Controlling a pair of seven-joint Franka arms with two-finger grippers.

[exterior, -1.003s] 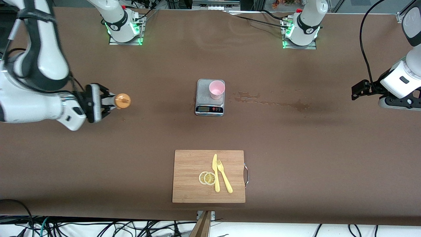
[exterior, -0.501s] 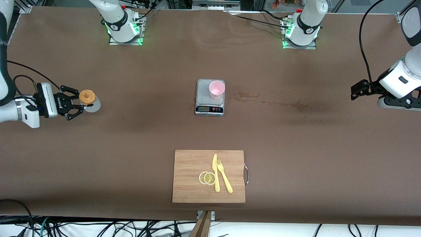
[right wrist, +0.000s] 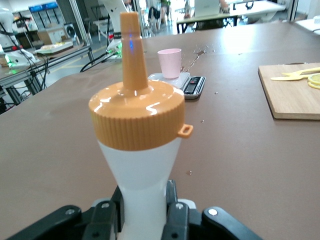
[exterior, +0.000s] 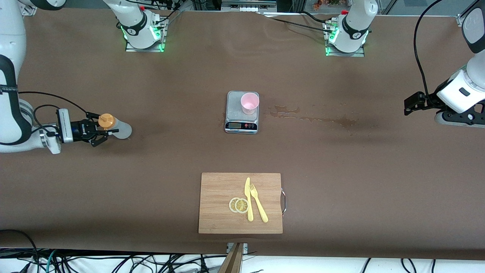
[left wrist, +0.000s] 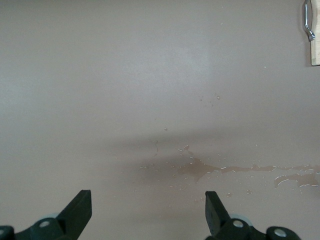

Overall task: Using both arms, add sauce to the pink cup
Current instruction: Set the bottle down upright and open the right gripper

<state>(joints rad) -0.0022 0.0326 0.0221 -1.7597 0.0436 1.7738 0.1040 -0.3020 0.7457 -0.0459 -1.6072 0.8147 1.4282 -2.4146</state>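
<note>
Right gripper (exterior: pixel 99 131) low at the right arm's end of the table, fingers pinching the sauce (exterior: pixel 113 128) around its whitish body, orange nozzle cap up and bottle upright in the right wrist view (right wrist: pixel 137 150). Well apart toward mid-table, pink cup (exterior: pixel 249 103) upright on grey kitchen scale (exterior: pixel 234 123), empty-looking inside. Spill streak (exterior: pixel 314 118) on the brown cover beside the scale, toward the left arm's end. Left gripper (exterior: pixel 413 103) waiting at that end, fingers (left wrist: pixel 79 212) spread wide, nothing between. Nearer the front camera, wooden cutting board (exterior: pixel 219 212) with lemon slices (exterior: pixel 239 205), yellow knife (exterior: pixel 248 199) and fork (exterior: pixel 258 202).
</note>
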